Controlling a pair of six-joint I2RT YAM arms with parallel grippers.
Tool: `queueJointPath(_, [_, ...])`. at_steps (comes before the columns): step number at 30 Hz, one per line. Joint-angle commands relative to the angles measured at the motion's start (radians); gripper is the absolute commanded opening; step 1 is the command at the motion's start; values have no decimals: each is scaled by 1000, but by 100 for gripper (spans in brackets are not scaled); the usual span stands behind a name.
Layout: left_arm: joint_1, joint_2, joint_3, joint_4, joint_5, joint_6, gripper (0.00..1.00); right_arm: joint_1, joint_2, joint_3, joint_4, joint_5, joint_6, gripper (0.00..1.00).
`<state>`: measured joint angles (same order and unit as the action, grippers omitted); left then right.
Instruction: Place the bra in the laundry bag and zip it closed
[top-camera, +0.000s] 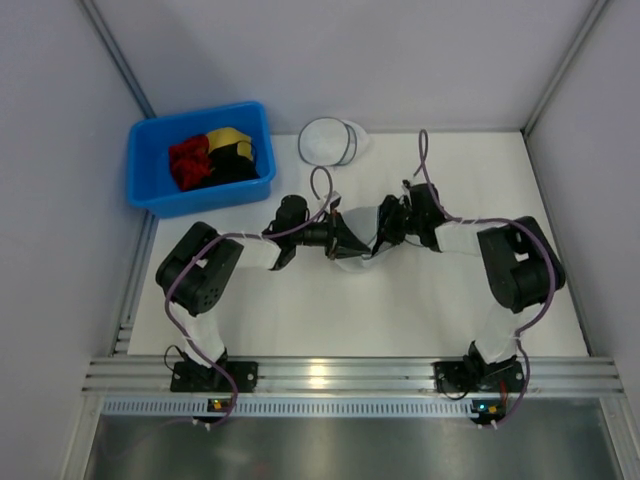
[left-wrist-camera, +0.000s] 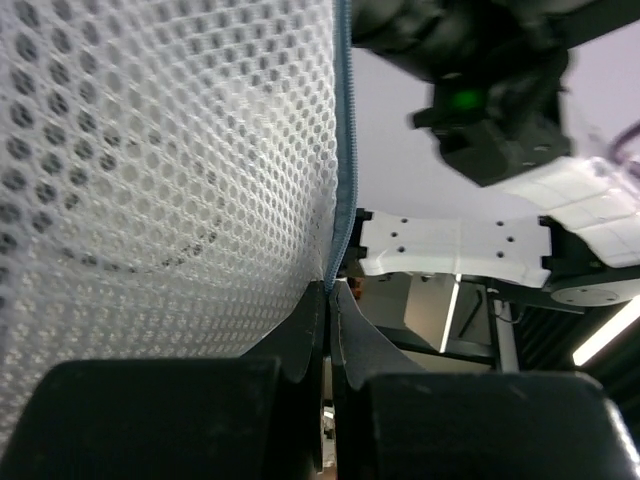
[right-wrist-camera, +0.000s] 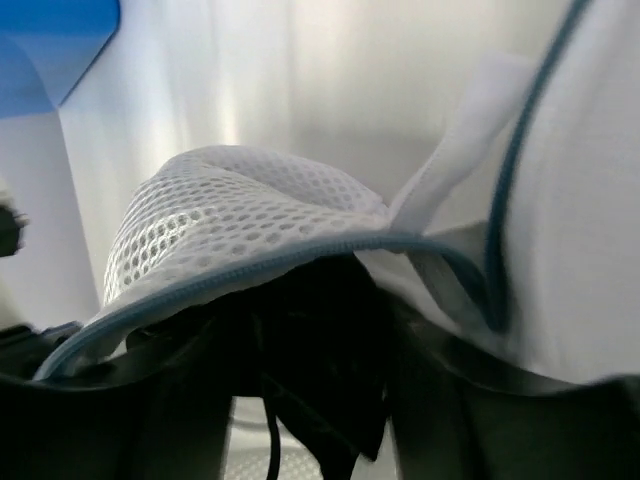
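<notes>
The laundry bag (top-camera: 358, 250) hangs between my two grippers above the middle of the table. My left gripper (top-camera: 335, 238) is shut on the bag's blue zip rim; in the left wrist view (left-wrist-camera: 330, 292) the white mesh (left-wrist-camera: 170, 170) fills the left side. My right gripper (top-camera: 385, 232) meets the bag from the right. In the right wrist view this gripper (right-wrist-camera: 330, 300) holds the black bra (right-wrist-camera: 330, 370) bunched between its fingers, just under the bag's mesh lip (right-wrist-camera: 220, 220). A thin strap hangs down from the bra.
A blue bin (top-camera: 150, 195) stands at the back left with a red garment (top-camera: 188, 162) and a yellow-and-black garment (top-camera: 230, 145) in it. A whiter round mesh case (top-camera: 330, 140) lies at the back centre. Walls close in the table on both sides.
</notes>
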<state>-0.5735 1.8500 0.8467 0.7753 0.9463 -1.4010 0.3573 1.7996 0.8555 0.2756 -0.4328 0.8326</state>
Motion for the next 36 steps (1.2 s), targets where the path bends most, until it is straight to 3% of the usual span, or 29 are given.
queueJointPath(1, [23,-60,11,-118,36,118,0,14,-124,115,-214,57,-219,55])
queueJointPath(2, [27,-58,23,-148,37,144,0,14,-143,126,-284,68,-284,68])
queueJointPath(5, [41,-64,45,-192,32,192,0,14,-192,178,-429,95,-412,81])
queueJointPath(11, [49,-107,51,-289,31,310,0,-1,-279,284,-755,140,-666,88])
queueJointPath(17, [72,-107,114,-542,60,554,0,-122,-376,278,-843,174,-861,87])
queueJointPath(21, [90,-113,149,-695,49,723,0,-286,-329,283,-825,80,-865,86])
queueJointPath(25, [113,-80,230,-980,20,971,0,-426,-223,316,-799,23,-879,82])
queueJointPath(30, [136,-48,304,-1113,-27,1166,0,-432,-70,373,-748,25,-805,71])
queueJointPath(36, [136,-12,353,-1197,-70,1258,0,-385,70,451,-742,75,-768,63])
